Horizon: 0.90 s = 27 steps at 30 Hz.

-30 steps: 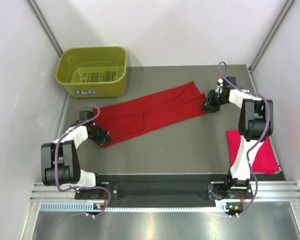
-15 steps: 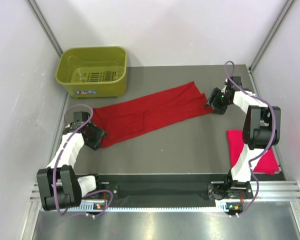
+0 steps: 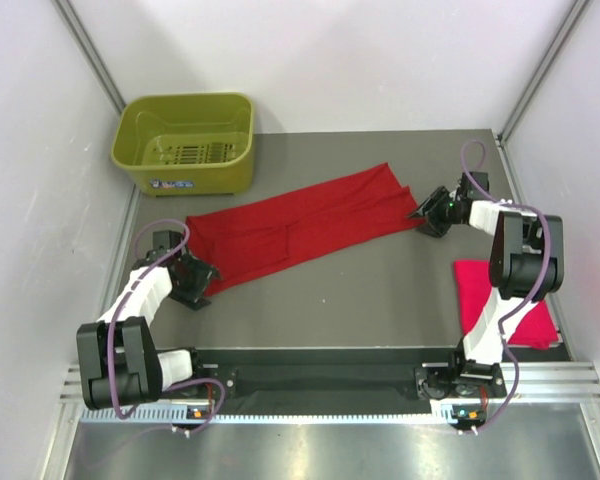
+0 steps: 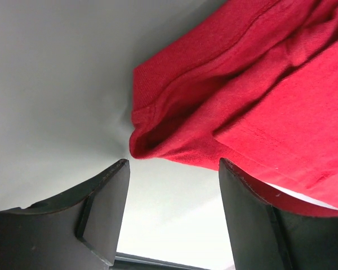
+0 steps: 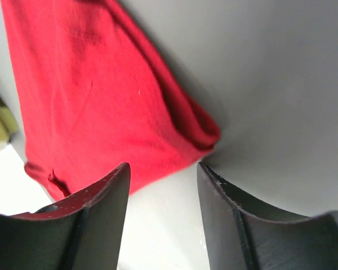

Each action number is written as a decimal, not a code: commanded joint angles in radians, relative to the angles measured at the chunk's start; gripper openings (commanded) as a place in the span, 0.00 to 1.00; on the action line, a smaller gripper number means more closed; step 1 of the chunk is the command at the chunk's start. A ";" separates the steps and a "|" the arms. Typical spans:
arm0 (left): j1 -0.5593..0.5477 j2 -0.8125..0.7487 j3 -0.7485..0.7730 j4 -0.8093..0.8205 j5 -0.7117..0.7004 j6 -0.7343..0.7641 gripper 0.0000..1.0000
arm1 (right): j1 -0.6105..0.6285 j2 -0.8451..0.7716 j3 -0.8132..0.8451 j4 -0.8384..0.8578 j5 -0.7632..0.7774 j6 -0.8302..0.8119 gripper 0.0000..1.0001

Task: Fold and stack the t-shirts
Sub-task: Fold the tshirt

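A deep red t-shirt point(image 3: 300, 222) lies folded into a long strip slanting across the grey table, from near left to far right. My left gripper point(image 3: 202, 278) stands open just off the strip's near left corner point(image 4: 158, 140), nothing between its fingers. My right gripper point(image 3: 424, 216) is open too, just off the strip's near right corner, apart from the cloth. A brighter pinkish red t-shirt point(image 3: 525, 312) lies folded at the near right, partly hidden behind the right arm.
An olive-green plastic basket point(image 3: 186, 143) stands at the far left corner, just behind the red strip. White walls close in the table point(image 3: 380, 280) on the left, right and back. The arms' base rail runs along the near edge.
Both grippers have let go of the red shirt's ends and opened. The left one drew back toward the near left, the right one drew off to the right. The shirt stays put.
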 commanded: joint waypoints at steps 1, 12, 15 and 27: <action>0.004 0.019 0.037 0.019 -0.003 0.029 0.69 | -0.015 0.034 0.005 0.077 0.067 0.034 0.51; -0.003 0.042 0.188 0.025 0.013 0.222 0.58 | -0.030 0.099 0.065 -0.047 0.184 0.019 0.06; -0.009 0.056 0.218 0.023 0.010 0.234 0.56 | -0.045 0.061 0.059 -0.104 0.245 -0.035 0.00; -0.101 0.153 0.318 0.085 0.007 0.207 0.54 | 0.005 -0.414 -0.251 -0.311 0.414 -0.168 0.00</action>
